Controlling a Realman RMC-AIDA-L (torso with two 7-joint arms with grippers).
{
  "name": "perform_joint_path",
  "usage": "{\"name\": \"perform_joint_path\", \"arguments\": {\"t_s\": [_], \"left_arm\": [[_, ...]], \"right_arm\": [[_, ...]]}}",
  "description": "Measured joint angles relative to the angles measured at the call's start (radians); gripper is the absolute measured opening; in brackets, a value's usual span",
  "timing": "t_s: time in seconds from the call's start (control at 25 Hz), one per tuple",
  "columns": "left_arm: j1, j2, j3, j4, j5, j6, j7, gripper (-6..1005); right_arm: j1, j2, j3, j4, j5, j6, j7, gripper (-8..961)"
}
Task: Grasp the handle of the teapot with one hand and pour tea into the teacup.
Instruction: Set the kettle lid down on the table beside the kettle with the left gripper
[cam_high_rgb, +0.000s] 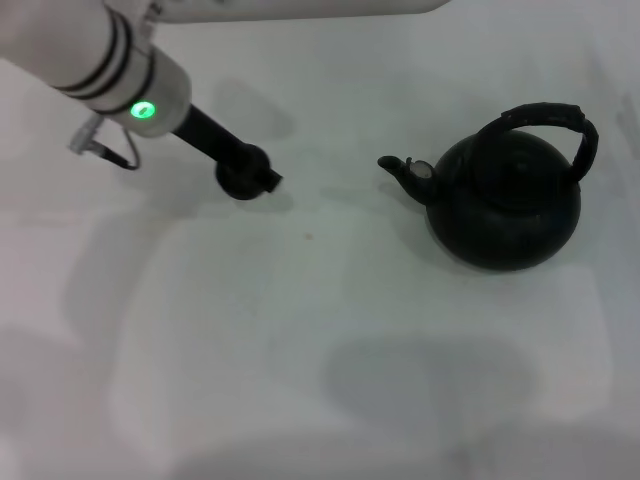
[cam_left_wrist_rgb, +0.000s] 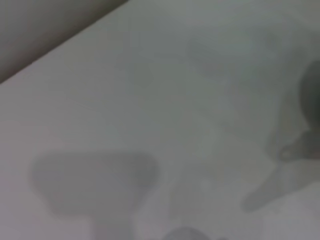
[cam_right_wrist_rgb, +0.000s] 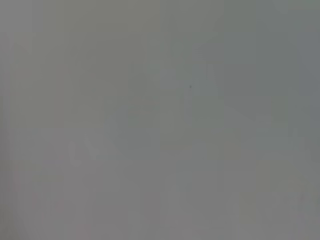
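The black teapot (cam_high_rgb: 505, 200) stands upright on the white table at the right of the head view. Its ribbed arched handle (cam_high_rgb: 558, 118) rises over the top, with nothing holding it. The short spout (cam_high_rgb: 400, 168) points left. My left arm comes in from the upper left, and its black end, the left gripper (cam_high_rgb: 248, 178), is low over the table about a teapot's width left of the spout. A small dark round shape there may be the teacup, but I cannot tell it apart from the gripper. A dark edge of the teapot (cam_left_wrist_rgb: 312, 95) shows in the left wrist view. My right gripper is out of view.
The white table (cam_high_rgb: 300, 330) stretches in front of the teapot and the arm, marked only by soft shadows. A grey cable clip (cam_high_rgb: 92, 140) hangs under the left arm. The right wrist view shows only plain grey surface.
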Motion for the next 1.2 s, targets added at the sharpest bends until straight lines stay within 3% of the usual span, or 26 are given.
{"name": "perform_joint_path", "arguments": {"t_s": [0.12, 0.44, 1.2], "left_arm": [[-0.013, -0.001, 0.086, -0.007, -0.030, -0.048, -0.002, 719], [-0.035, -0.003, 0.187, -0.021, -0.078, -0.073, -0.001, 727], [-0.068, -0.006, 0.307, -0.057, -0.104, -0.095, -0.005, 746]], "right_arm": [[0.000, 0.000, 0.000, 0.000, 0.000, 0.000, 0.000, 788], [-0.002, 0.000, 0.000, 0.000, -0.001, 0.001, 0.000, 785], [0.000, 0.000, -0.001, 0.000, -0.002, 0.001, 0.000, 777]]}}
